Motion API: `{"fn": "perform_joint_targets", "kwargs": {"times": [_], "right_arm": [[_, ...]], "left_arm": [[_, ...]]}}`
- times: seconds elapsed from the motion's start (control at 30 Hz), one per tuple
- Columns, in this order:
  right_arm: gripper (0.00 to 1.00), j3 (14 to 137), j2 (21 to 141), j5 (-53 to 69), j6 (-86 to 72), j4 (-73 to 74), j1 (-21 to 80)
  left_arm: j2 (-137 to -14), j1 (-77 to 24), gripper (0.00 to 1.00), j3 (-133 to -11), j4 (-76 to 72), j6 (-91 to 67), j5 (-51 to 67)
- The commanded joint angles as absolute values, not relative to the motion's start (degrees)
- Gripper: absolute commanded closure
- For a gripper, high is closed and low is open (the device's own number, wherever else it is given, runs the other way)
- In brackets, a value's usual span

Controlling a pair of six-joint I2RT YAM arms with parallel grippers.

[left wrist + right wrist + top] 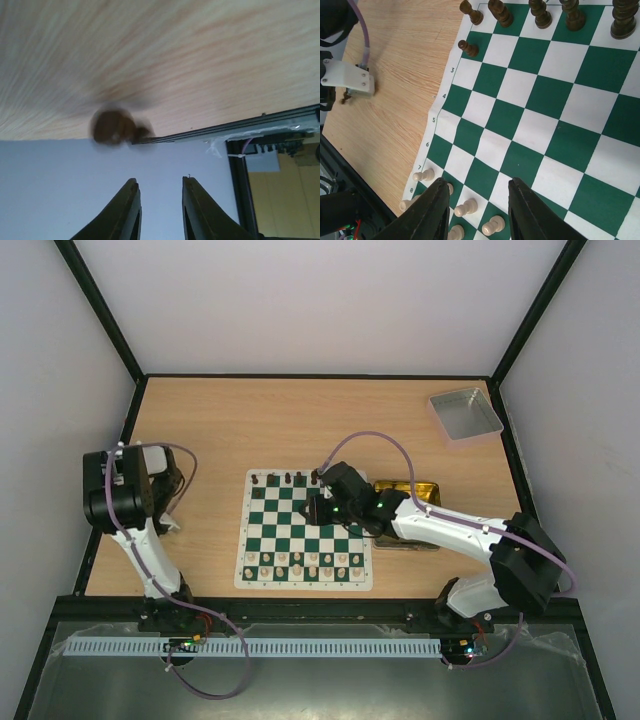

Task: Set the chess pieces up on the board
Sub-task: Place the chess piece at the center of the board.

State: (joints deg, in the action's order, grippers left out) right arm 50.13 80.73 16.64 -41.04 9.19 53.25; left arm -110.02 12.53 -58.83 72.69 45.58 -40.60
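The small dark brown chess pieces stood partly set: in the right wrist view we counted five along the twelve-o'clock edge of the flat green-and-white chessboard mat, and one dark pawn on the row just in front of them. The rest of that edge was hidden under the right arm in the overhead view, so we could not count it. The pale cream pieces filled the two rows at the board's six-o'clock edge. We judged the dark side well short of done, with nearly the whole pawn row and some back-row squares left to fill. The right gripper hovered over the bare middle squares toward the board's two o'clock. Its fingers were spread apart, with board and some pale cream pieces showing between them and nothing held. At the board's three o'clock a gold rectangular tin showed from under that arm, and a grey tray sat farther off at one o'clock. Out at nine o'clock the left gripper was over bare wooden table, its fingers only narrowly parted and empty. A blurred brown lump lay beyond their tips at eleven o'clock. It may have been a dark piece, but we could not tell.
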Motion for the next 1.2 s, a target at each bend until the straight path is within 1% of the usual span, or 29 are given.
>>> {"fn": "perform_joint_targets", "kwargs": {"times": [0.0,0.17,0.27,0.33,0.47,0.57,0.63,0.77,0.83,0.93,1.0,1.07,1.17], "right_arm": [[0.67,49.87,81.14,16.59,-39.88,8.28,53.29],[0.67,50.29,82.17,17.61,-40.62,7.56,53.31],[0.67,50.64,82.47,17.51,-40.87,7.36,53.25],[0.67,50.86,82.74,17.52,-40.94,7.30,53.30],[0.67,51.68,82.88,16.94,-40.65,7.96,53.28],[0.67,53.25,83.13,16.41,-39.80,9.66,53.24],[0.67,54.24,83.36,15.85,-39.39,10.56,53.29],[0.67,56.99,83.80,14.26,-38.55,13.07,53.21],[0.67,57.89,83.50,13.14,-38.38,13.87,53.26],[0.67,58.60,82.64,11.45,-38.31,14.92,53.19],[0.67,58.70,81.88,10.10,-38.31,15.58,53.26],[0.67,58.56,81.29,8.77,-38.23,16.53,53.19],[0.67,58.50,80.72,8.17,-38.35,17.60,53.20]], "left_arm": [[-112.85,12.22,0.76,-58.16,72.36,44.59,-38.79],[-115.28,12.23,0.77,-56.84,68.91,44.78,-38.15],[-115.75,12.30,0.69,-59.88,68.15,45.55,-36.98],[-115.56,12.30,0.63,-64.00,69.34,46.30,-35.20],[-114.16,12.26,0.55,-75.55,73.59,48.47,-26.60],[-111.08,11.98,0.53,-79.62,74.27,50.98,-22.80],[-108.80,11.90,0.50,-81.45,74.13,52.28,-20.40],[-104.89,11.81,0.49,-84.09,73.31,53.40,-15.58],[-101.96,12.16,0.50,-84.08,71.09,54.09,-12.98],[-96.22,13.27,0.57,-80.65,64.02,54.17,-10.23],[-91.33,14.37,0.61,-75.52,57.14,54.50,-8.43],[-86.18,16.34,0.70,-69.23,50.49,55.48,-5.51],[-80.57,20.30,0.74,-60.49,45.03,56.49,0.79]]}}
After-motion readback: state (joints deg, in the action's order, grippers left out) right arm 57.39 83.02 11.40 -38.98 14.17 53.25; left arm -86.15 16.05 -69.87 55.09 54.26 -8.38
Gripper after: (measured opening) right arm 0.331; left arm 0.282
